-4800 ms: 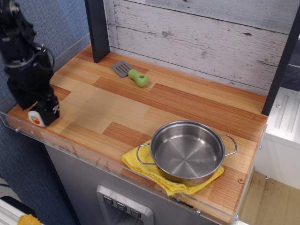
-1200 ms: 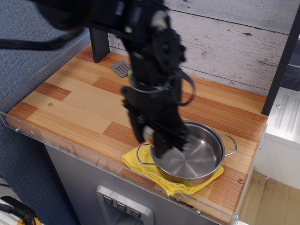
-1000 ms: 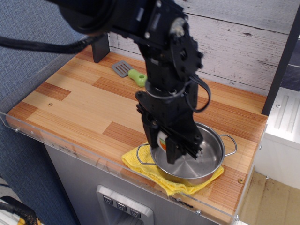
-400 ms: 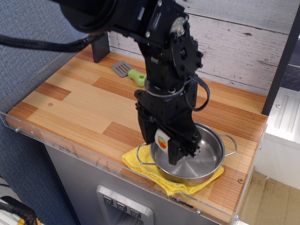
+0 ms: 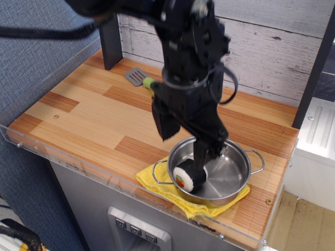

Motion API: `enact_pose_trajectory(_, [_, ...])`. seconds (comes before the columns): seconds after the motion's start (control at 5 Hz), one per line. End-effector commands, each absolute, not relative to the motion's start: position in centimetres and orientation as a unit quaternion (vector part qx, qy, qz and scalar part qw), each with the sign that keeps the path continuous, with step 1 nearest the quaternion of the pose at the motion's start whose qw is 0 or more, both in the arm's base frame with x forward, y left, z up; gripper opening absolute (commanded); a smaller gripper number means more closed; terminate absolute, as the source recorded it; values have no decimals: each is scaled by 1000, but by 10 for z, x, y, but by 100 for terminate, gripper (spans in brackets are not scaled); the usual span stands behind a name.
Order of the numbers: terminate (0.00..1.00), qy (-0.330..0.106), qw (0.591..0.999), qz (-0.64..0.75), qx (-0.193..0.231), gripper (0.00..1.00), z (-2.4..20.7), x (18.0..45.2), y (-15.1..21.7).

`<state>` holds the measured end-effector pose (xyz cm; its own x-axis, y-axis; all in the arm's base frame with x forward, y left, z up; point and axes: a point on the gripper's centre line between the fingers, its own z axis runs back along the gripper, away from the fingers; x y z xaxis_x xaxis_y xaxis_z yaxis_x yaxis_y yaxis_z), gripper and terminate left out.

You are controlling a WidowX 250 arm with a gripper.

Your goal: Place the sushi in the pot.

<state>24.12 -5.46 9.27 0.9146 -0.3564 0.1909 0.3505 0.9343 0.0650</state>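
Observation:
The sushi [image 5: 189,177] lies inside the pot [image 5: 236,172] at its front left, white face with the orange centre turned towards the camera. The pot is shiny steel with two loop handles and stands at the front right of the counter. My gripper [image 5: 184,139] hangs just above the pot's left side, with its two black fingers spread apart and nothing between them. The right finger [image 5: 203,151] points down right above the sushi and is apart from it.
A yellow cloth [image 5: 155,185] lies under the pot at the counter's front edge. A grey spatula [image 5: 136,76] with a green handle lies at the back, partly hidden by my arm. A dark post [image 5: 109,36] stands at the back left.
The gripper carried the sushi from the front left corner to the pot, let it go and rose. The sushi now rests in the pot.

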Motion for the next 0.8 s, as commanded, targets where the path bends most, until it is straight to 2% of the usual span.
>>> enact_pose_trajectory(0.0, [0, -135, 985, -43, 102, 100, 187, 246, -32])
enact_pose_trajectory(0.2, [0, -120, 989, -20, 83, 100, 191, 252, -21])
enact_pose_trajectory(0.4, [0, -114, 992, -33, 46, 100, 184, 257, -21])
enact_pose_trajectory(0.6, [100, -106, 993, -47, 15, 100, 178, 259, -26])
